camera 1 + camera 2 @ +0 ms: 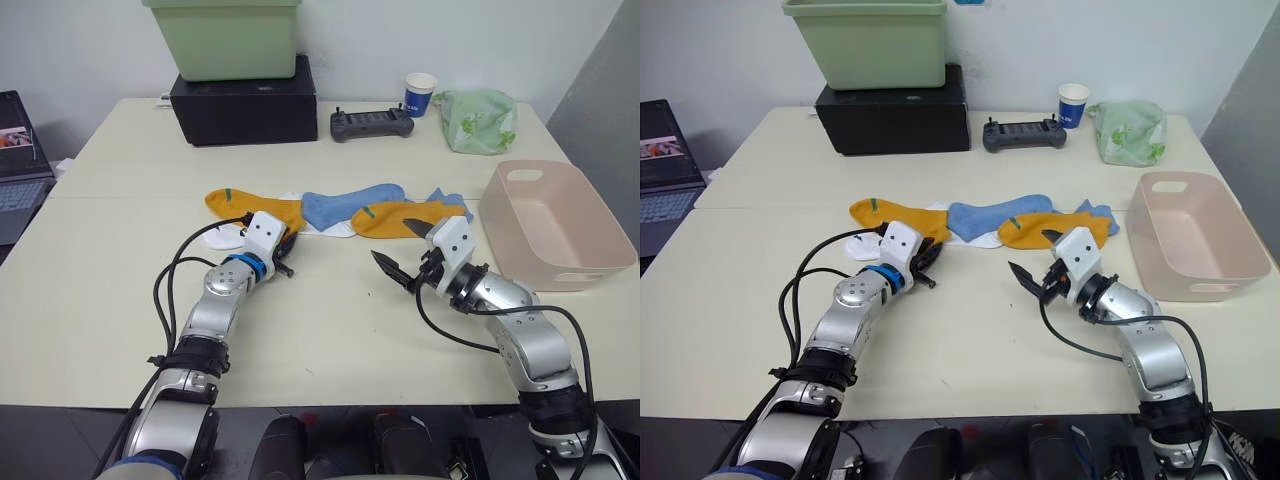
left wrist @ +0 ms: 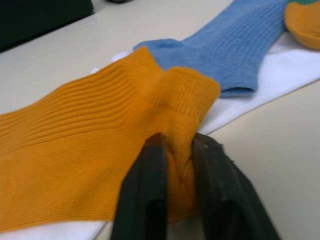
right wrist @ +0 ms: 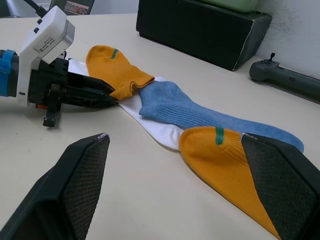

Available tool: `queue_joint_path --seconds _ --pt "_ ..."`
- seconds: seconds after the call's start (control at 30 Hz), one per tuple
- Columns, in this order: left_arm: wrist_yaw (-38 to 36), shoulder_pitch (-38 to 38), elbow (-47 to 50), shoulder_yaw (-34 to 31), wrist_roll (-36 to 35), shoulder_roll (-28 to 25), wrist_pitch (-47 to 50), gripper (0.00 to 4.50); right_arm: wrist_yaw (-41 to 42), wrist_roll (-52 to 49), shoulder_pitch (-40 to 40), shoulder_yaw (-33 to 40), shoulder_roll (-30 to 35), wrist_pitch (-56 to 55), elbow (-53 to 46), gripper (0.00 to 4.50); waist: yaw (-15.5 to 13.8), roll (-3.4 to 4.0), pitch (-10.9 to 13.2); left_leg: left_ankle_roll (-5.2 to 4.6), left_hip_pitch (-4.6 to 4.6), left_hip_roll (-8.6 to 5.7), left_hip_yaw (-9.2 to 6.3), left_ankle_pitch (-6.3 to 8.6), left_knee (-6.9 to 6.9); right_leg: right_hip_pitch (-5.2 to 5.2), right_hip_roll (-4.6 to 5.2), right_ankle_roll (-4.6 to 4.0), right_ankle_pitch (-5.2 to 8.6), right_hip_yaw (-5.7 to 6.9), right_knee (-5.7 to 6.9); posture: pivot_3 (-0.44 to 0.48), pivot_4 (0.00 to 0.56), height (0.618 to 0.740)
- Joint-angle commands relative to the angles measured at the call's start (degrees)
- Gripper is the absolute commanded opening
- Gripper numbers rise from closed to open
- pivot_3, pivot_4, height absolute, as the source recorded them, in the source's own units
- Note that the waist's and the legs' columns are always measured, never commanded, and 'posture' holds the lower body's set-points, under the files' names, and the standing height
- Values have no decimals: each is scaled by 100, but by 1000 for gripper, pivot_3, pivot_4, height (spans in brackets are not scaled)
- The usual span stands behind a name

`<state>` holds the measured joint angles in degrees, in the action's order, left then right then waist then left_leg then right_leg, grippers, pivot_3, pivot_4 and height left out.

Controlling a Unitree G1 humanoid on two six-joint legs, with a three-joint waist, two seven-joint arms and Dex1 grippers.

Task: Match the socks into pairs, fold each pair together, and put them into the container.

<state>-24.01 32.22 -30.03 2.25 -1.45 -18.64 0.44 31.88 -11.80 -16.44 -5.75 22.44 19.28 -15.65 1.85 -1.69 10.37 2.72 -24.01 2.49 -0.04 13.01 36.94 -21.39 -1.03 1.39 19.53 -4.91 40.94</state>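
So over at the far left edge there's a laptop [image 1: 20, 165] sitting off the table [image 1: 330, 330]. At the back, a light green bin [image 1: 224, 38] is stacked on a black box [image 1: 245, 105].

Left gripper [image 1: 287, 252] is down at the cuff end of the left orange sock [image 1: 240, 205], and the wrist view makes it clear: both black fingers [image 2: 145, 200] are clamped together on a fold of that sock's cuff, orange fabric squeezed between them. A white sock [image 1: 225, 237] lies partly under that orange one, just beside the gripper.

Moving toward the middle, a light blue sock [image 1: 350, 205] lies next to the orange one with its cuff end overlapping more white fabric [image 1: 335, 229] (another white sock, I think, but it's mostly covered). Behind it near the back of the table sits a black controller [image 1: 372, 124], then a blue-and-white paper cup [image 1: 420, 95].

Next, the second orange sock [image 1: 395, 218] with its little green mark, and a bit of another light blue sock [image 1: 447, 203] poking out past it.

Right gripper [image 1: 404, 252] hovers just in front of that second orange sock, fingers spread wide apart, holding nothing.

Far right: a pale green plastic bag [image 1: 478, 120] at the back, and the pink container [image 1: 555, 225] near the right edge of the table, no socks in it, well apart from the left gripper.
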Motion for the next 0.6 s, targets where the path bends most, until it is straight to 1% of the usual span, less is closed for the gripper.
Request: queue_joint_path --seconds 0.03,0.13,0.2,0.3,0.33,0.37,0.43,0.47,0.5,0.53,0.6 --pt "80 123 -2 -158 -27 -15 -220 32 -87 17 26 70 1 -4 -331 4500 -2 0 0 0 0 0 0 0 0 0 0 0 0 0 0 0 150 740" --pt "43 68 147 -237 -129 -16 -270 32 -91 6 20 84 17 -3 -324 4500 -3 0 0 0 -1 0 0 0 -1 0 0 0 0 0 -1 0 150 740" --pt "-26 -59 501 -315 -262 -58 -250 32 -90 -38 -3 145 26 15 -298 4500 2 0 0 0 0 0 1 0 -1 0 0 0 0 -1 -1 0 150 740" --pt "-549 -678 1839 -442 -709 -335 205 32 37 -176 19 324 175 80 -310 4500 19 0 0 1 -1 5 4 0 -3 -3 0 0 0 -4 -2 0 150 740" --pt "-896 -971 2522 -433 -1033 -540 651 32 128 -260 46 406 283 128 -349 4500 15 1 0 2 0 6 3 -1 -5 -2 1 0 0 -4 -3 0 150 740" --pt "-1112 -1156 2973 -420 -1254 -682 985 32 189 -317 63 456 356 164 -378 4500 14 1 1 15 0 7 2 -8 -7 -4 1 0 0 -3 -4 0 150 740" --pt "-1749 -1570 4070 -269 -2236 -1070 2268 32 304 -555 71 651 486 338 -436 4500 11 1 1 18 1 9 0 -10 -9 -2 1 0 0 -1 -4 0 150 740" --pt "-2026 -1698 4444 -112 -2587 -1253 2772 32 343 -638 61 743 549 385 -443 4500 12 2 1 14 1 9 -2 -8 -9 1 2 0 1 2 -5 0 150 740" --pt "-2217 -1761 4659 67 -2760 -1382 3137 32 378 -700 58 812 606 433 -449 4500 2 2 1 1 4 7 -2 0 -8 5 2 1 1 1 -5 0 150 740" --pt "-2287 -1723 4645 292 -2837 -1328 3424 32 398 -725 60 882 665 438 -413 4500 -11 3 1 1 5 3 -4 -1 -6 8 4 1 1 4 -5 0 150 740" --pt "-2295 -1531 4362 767 -2597 -1095 3508 32 349 -710 51 966 714 427 -318 4500 -30 6 -1 0 13 -19 -8 0 -2 24 6 4 3 10 -7 0 150 740"
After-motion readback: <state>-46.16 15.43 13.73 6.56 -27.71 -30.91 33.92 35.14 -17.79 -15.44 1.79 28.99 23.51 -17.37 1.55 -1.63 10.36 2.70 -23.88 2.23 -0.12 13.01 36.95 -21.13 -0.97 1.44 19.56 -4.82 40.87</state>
